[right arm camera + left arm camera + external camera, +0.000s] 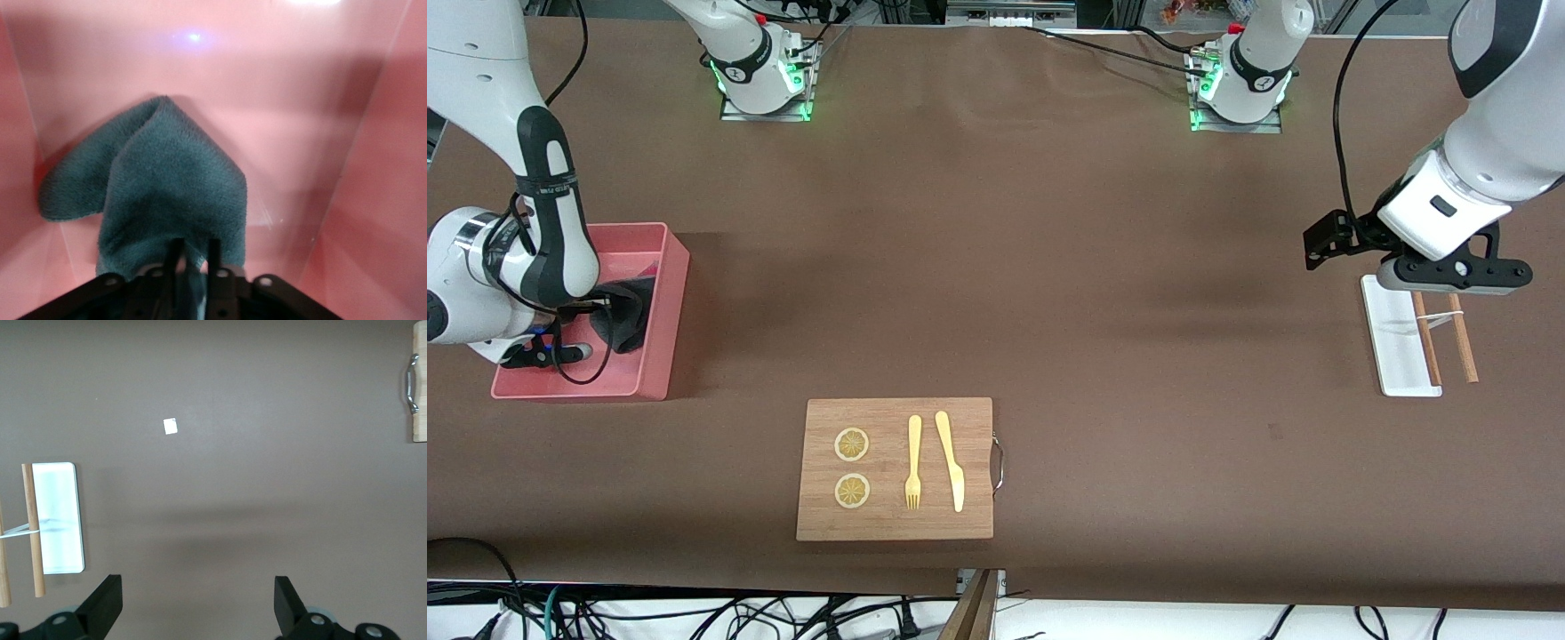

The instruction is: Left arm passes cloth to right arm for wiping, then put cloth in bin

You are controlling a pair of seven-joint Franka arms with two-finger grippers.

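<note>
The cloth [630,318] is dark grey and bunched, and it hangs inside the pink bin [679,293] at the right arm's end of the table. My right gripper [609,307] is down in the bin, shut on the cloth's upper edge. In the right wrist view the cloth [167,180] droops from the gripper [194,253] onto the bin's floor, its tip by a pink wall [373,167]. My left gripper [1449,289] is open and empty, waiting over the table by the white tray. Its jaws stand wide apart in the left wrist view [198,600].
A wooden cutting board [894,468] with two lemon slices, a fork and a knife lies nearest the front camera; its handle end shows in the left wrist view [419,387]. A small white tray [1392,338] [59,520] with two wooden rods lies under the left arm.
</note>
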